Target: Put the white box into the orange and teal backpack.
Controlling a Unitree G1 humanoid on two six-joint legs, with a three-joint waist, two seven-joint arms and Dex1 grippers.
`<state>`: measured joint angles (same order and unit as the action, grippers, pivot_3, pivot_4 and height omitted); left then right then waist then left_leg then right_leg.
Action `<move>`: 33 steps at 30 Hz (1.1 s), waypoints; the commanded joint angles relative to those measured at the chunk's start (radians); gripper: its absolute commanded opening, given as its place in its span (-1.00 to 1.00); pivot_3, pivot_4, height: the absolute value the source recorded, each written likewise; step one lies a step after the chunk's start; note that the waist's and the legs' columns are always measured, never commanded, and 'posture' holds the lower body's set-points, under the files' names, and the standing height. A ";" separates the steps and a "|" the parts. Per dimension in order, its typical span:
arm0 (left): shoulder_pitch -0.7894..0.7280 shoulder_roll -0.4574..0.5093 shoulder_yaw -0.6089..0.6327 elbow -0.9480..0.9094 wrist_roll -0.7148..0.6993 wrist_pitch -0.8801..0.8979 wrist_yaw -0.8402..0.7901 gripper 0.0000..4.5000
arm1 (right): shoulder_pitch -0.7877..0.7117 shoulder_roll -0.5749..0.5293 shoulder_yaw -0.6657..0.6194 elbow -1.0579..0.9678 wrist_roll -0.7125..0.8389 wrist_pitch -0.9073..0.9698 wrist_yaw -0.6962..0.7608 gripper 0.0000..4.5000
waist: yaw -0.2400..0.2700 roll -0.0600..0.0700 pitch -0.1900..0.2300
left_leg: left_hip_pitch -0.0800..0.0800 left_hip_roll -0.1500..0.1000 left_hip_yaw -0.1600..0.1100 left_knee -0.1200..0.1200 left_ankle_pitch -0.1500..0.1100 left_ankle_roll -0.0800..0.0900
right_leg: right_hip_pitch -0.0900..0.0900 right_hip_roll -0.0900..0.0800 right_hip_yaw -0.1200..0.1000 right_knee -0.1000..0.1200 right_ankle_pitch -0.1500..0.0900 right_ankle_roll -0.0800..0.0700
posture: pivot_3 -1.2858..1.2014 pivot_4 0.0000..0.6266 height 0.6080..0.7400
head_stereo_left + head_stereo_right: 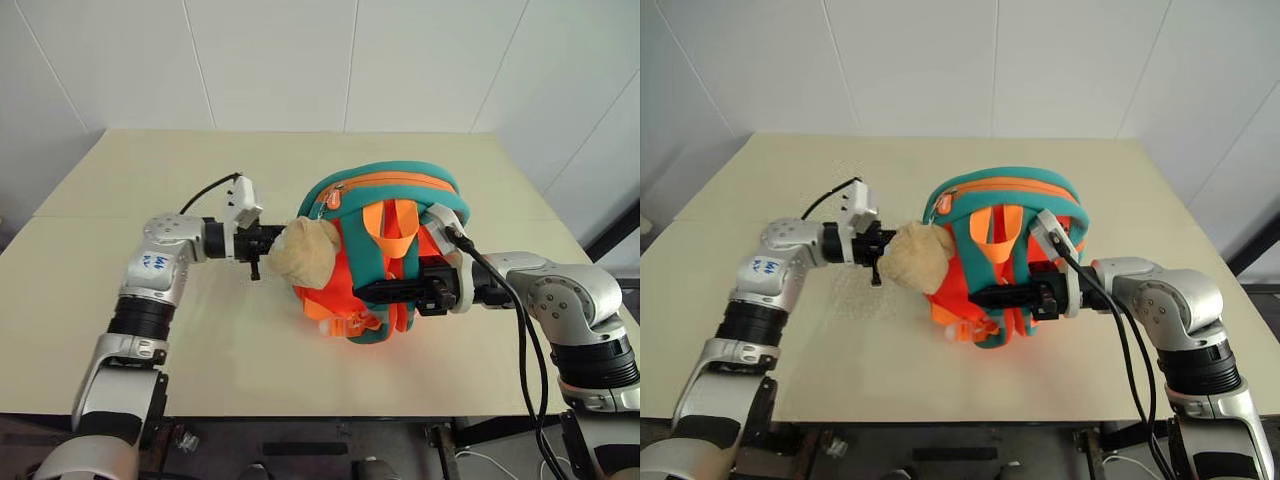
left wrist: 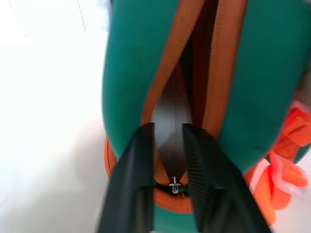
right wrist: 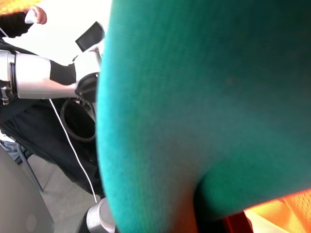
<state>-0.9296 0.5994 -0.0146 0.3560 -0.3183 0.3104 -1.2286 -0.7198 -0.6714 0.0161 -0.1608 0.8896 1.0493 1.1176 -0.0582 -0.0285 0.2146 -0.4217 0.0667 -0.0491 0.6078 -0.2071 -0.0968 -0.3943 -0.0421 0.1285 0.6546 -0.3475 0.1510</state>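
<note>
The orange and teal backpack (image 1: 385, 255) stood slightly right of the frame's centre on the pale tabletop (image 1: 130, 180), a small rounded bag with a bright orange body, a broad teal band arching over its top, orange webbing loops and teal straps down its near face. One beige plush toy (image 1: 305, 252) hung at the bag's left side. In the left wrist view an orange-edged zipper line ran between teal panels, parted into a narrow dark gap, with a small metal zipper pull (image 2: 174, 184) low between the fingers.

Counted: one backpack, one plush toy, two arms.

The left arm reached in from the lower left of the frame, forearm bent toward the centre, and its left claw (image 1: 262, 245) sat level, just beside the plush toy; in the wrist view its two black fingers (image 2: 131, 179) stood slightly apart astride the zipper line, closed on nothing. The right arm came from the lower right, pointing leftward and nearly level, and the right claw (image 1: 385, 292) lay pressed together across the backpack's front straps; whether it pinched a strap could not be told.
</note>
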 commanded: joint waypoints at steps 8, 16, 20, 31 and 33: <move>0.054 0.158 0.099 -0.242 -0.138 0.163 -0.066 0.91 | 0.000 -0.002 -0.008 -0.017 0.009 -0.008 0.007 -1.00 | 0.002 0.000 0.000 | 0.000 0.000 0.000 -0.001 0.000 0.000 | 0.000 0.000 0.000 0.000 0.000 0.000 | 0.03 -0.52 1.00; 0.169 0.180 0.189 -0.464 -0.287 0.269 -0.020 0.97 | -0.015 -0.010 0.006 0.007 -0.012 -0.014 0.028 -1.00 | 0.000 0.000 0.000 | 0.000 0.000 0.000 -0.001 0.000 0.000 | 0.000 0.000 0.000 -0.001 0.000 0.000 | 0.03 -0.52 1.00; 0.229 0.217 0.205 -0.549 -0.352 0.338 -0.026 0.97 | -0.020 -0.013 0.009 0.013 -0.020 -0.014 0.036 -1.00 | 0.000 0.000 0.000 | 0.000 0.000 0.000 0.000 0.000 0.000 | 0.000 0.000 0.000 0.000 0.000 0.000 | 0.03 -0.52 1.00; 0.183 0.056 0.063 -0.552 -0.306 0.279 0.104 0.97 | -0.032 0.006 0.018 0.017 -0.029 -0.022 0.034 -1.00 | 0.003 0.000 0.000 | 0.000 0.000 0.000 0.002 0.000 0.000 | 0.001 0.000 0.001 -0.001 0.000 0.000 | 0.03 -0.52 1.00; 0.179 0.040 0.055 -0.551 -0.297 0.264 0.112 0.97 | -0.031 0.008 0.017 0.014 -0.028 -0.021 0.031 -1.00 | 0.000 0.000 0.000 | 0.000 0.000 0.000 0.002 0.000 0.001 | 0.001 0.000 0.001 -0.001 0.000 0.000 | 0.03 -0.52 1.00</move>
<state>-0.7327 0.6364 0.0267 -0.1665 -0.6223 0.6019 -1.1297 -0.7406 -0.6662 0.0332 -0.1250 0.8537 1.0269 1.1455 -0.0578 -0.0286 0.2146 -0.4217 0.0667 -0.0490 0.6093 -0.2075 -0.0962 -0.3935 -0.0418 0.1294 0.6534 -0.3472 0.1511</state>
